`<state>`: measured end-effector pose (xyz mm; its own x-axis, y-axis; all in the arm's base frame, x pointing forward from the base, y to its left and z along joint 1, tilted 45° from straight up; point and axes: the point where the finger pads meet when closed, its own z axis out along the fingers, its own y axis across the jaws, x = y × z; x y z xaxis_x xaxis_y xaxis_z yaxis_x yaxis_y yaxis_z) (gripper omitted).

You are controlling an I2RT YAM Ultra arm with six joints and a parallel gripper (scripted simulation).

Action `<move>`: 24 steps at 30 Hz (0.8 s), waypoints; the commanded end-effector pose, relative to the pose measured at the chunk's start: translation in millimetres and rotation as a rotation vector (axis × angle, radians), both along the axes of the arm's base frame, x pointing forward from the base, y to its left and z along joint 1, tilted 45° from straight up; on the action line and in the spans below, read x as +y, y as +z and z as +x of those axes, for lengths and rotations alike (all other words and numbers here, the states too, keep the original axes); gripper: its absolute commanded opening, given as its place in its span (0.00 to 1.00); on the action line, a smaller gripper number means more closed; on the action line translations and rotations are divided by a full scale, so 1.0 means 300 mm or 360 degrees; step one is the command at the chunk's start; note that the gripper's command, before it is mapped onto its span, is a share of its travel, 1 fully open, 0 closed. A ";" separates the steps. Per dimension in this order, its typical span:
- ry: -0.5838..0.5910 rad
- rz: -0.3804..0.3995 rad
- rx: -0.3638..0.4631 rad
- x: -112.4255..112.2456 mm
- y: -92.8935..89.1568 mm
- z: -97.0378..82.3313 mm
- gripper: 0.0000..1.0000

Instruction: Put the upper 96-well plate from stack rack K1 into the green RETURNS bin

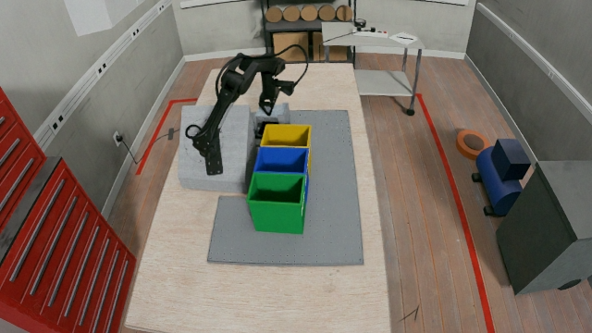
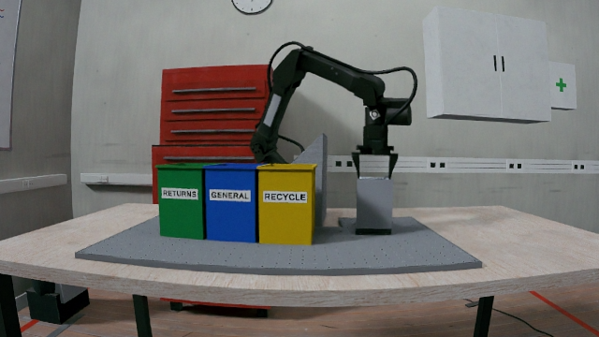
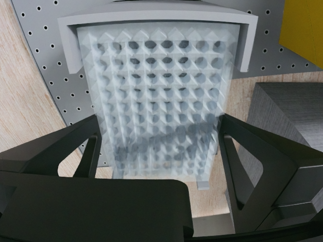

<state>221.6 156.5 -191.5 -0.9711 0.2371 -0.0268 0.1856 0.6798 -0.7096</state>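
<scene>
Clear, many-welled upper plate (image 2: 374, 165) (image 3: 159, 104) is rising from the grey rack (image 2: 373, 206) (image 3: 159, 14) in the closed pincer (image 1: 266, 111) (image 2: 374, 174) (image 3: 160, 120), apparently needing more height before swinging toward green RETURNS (image 1: 279, 215) (image 2: 182, 211).

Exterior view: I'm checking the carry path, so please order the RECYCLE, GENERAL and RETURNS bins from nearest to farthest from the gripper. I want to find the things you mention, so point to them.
1. RECYCLE bin (image 1: 286, 135) (image 2: 286, 220), yellow, closest to the gripper (image 2: 374, 174) (image 3: 159, 117).
2. GENERAL bin (image 1: 281, 159) (image 2: 231, 220), blue, in the middle.
3. RETURNS bin (image 1: 278, 216) (image 2: 182, 217), green, at the far end.
</scene>
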 end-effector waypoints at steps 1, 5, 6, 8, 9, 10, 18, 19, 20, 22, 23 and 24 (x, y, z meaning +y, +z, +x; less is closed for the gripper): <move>0.0035 0.0061 -0.0071 0.093 0.071 0.040 0.00; 0.0032 0.0064 -0.0068 0.108 0.087 0.041 0.00; 0.0032 0.0064 -0.0067 0.112 0.091 0.041 0.00; 0.0030 0.0066 -0.0065 0.120 0.099 0.041 0.00; 0.0028 0.0067 -0.0064 0.124 0.103 0.041 0.00; 0.0027 0.0068 -0.0063 0.128 0.107 0.041 0.00; 0.0035 0.0062 -0.0070 0.149 0.133 0.048 0.00; 0.0033 0.0064 -0.0067 0.153 0.137 0.047 0.00; 0.0031 0.0065 -0.0066 0.157 0.140 0.047 0.00; 0.0031 0.0066 -0.0065 0.165 0.149 0.048 0.00; 0.0031 0.0065 -0.0066 0.168 0.153 0.048 0.00; 0.0031 0.0065 -0.0066 0.172 0.157 0.049 0.00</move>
<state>227.1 180.5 -166.5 -0.9715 0.2359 -0.0242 0.1822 0.6771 -0.7130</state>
